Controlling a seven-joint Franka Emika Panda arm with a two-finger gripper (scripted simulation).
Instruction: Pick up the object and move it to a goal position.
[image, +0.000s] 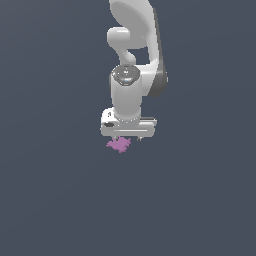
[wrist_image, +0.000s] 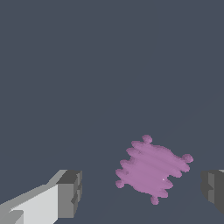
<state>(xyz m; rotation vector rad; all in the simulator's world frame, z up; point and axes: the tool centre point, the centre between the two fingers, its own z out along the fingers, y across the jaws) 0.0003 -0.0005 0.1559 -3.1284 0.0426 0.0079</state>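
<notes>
The object (image: 119, 145) is a small pink-purple flat piece with a jagged outline, lying on the dark grey floor. In the exterior view it shows just below the white gripper (image: 128, 138), partly covered by the hand. In the wrist view the object (wrist_image: 151, 168) lies between the two grey fingertips (wrist_image: 70, 194), nearer the far-side pad (wrist_image: 213, 189). The gripper (wrist_image: 142, 192) is open, wide apart, with neither pad touching the object. How high the fingertips are above the floor is unclear.
The white arm (image: 135, 50) rises from the gripper toward the top of the exterior view. Plain dark grey floor (image: 60, 200) surrounds the object on all sides.
</notes>
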